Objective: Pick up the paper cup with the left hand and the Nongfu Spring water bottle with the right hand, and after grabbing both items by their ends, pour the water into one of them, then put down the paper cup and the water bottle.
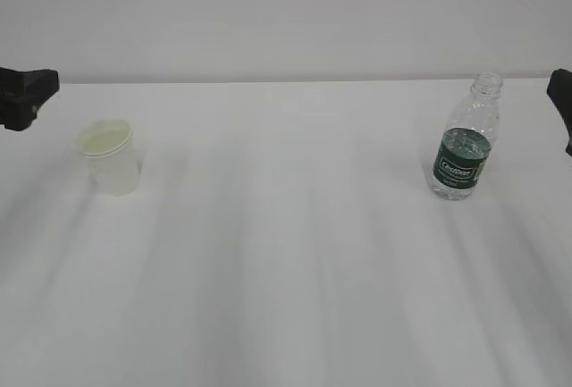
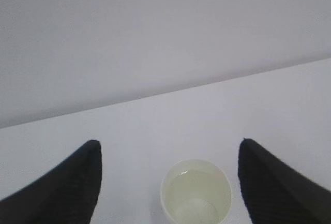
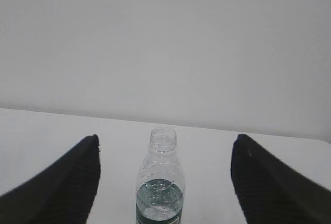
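The paper cup [image 1: 111, 155] stands upright on the white desk [image 1: 286, 262] at the far left, with the left claw [image 1: 25, 96] just beyond it toward the left edge, apart from it and only partly in view. From the left wrist view the cup [image 2: 196, 193] sits low between the two black fingers [image 2: 67, 188], which are spread wide and touch nothing; clear water [image 2: 194, 195] lies inside it. Well apart, on the right side of the desk, the water bottle [image 1: 466, 141] stands upright and uncapped, its green label band facing forward, with some water in it. The right claw [image 1: 563, 110] shows at the right edge, just beside the bottle but clear of it. In the right wrist view the bottle [image 3: 161, 182] stands centred between that claw's released fingers [image 3: 269, 188], untouched.
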Controlling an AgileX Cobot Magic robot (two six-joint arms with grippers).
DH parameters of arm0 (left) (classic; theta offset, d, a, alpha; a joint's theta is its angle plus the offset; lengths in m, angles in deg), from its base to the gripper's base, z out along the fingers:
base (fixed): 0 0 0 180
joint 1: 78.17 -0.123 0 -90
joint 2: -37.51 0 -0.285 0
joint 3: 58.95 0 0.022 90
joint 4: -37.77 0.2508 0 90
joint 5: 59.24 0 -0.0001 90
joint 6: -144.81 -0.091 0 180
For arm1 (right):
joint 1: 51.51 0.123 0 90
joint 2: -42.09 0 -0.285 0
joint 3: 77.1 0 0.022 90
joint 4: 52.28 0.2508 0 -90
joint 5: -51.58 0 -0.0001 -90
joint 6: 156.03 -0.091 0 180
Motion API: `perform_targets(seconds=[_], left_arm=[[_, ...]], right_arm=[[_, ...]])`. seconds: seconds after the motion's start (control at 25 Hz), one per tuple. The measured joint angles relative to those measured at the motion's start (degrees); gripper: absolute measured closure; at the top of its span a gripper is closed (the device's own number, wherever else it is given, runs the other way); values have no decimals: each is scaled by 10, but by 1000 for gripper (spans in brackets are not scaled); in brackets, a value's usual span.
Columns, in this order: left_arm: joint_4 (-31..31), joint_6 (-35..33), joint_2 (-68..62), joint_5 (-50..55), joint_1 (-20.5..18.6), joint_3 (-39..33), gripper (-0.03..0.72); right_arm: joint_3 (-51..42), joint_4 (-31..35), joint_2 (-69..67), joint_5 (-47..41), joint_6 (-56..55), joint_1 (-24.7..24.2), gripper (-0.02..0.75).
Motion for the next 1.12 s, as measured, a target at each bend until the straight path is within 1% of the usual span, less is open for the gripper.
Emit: perform_targets(seconds=[0.28, 0.64, 0.84, 0.96, 1.12], left_arm=[[0, 0, 81, 57, 0, -1, 99], [-2, 9, 121, 89, 0, -2, 102], [-3, 38, 201, 175, 0, -3, 104], [-4, 42, 264, 227, 0, -3, 109], [-4, 43, 343, 325, 0, -3, 110]], right_arm=[[5, 12, 78, -86, 11, 0, 150], [7, 23, 134, -184, 12, 0, 150], [11, 23, 170, -225, 12, 0, 150], [11, 25, 190, -243, 12, 0, 150], [20, 26, 226, -309, 12, 0, 150]])
